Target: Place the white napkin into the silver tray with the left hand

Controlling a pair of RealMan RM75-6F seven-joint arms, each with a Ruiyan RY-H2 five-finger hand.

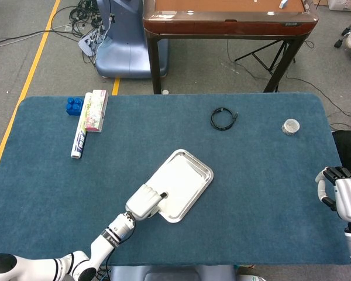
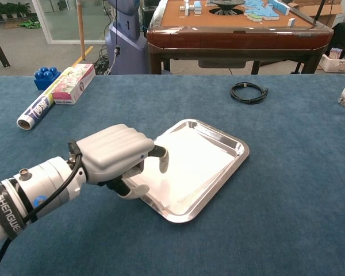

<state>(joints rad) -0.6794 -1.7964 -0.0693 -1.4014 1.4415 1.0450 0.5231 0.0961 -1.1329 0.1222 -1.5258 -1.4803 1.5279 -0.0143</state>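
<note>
Chest view shows the left robot hand [image 2: 118, 158] over the near-left edge of the silver tray [image 2: 237, 150], knuckles up and fingers curled down onto the white napkin [image 2: 190, 164]. The napkin lies flat inside the tray, covering most of its floor, with its near-left corner under the hand. One finger tip presses down on the cloth, but whether the hand pinches the napkin or merely rests on it cannot be told from either camera.

From the head view, the tray [image 1: 205, 169] sits tilted near the middle of the blue counter [image 1: 269, 193], with the left robot hand [image 1: 145, 203] at its lower-left end. The right robot hand [image 1: 339, 190] hangs at the counter's right edge, well apart from the tray, its fingers curled in on nothing.

Toward the far side lie a black cable coil [image 1: 223, 119] and a small round container [image 1: 291, 126]. At the far left, a paper roll [image 1: 80, 140], a flat box [image 1: 96, 110] and blue blocks [image 1: 74, 105] sit close together.
</note>
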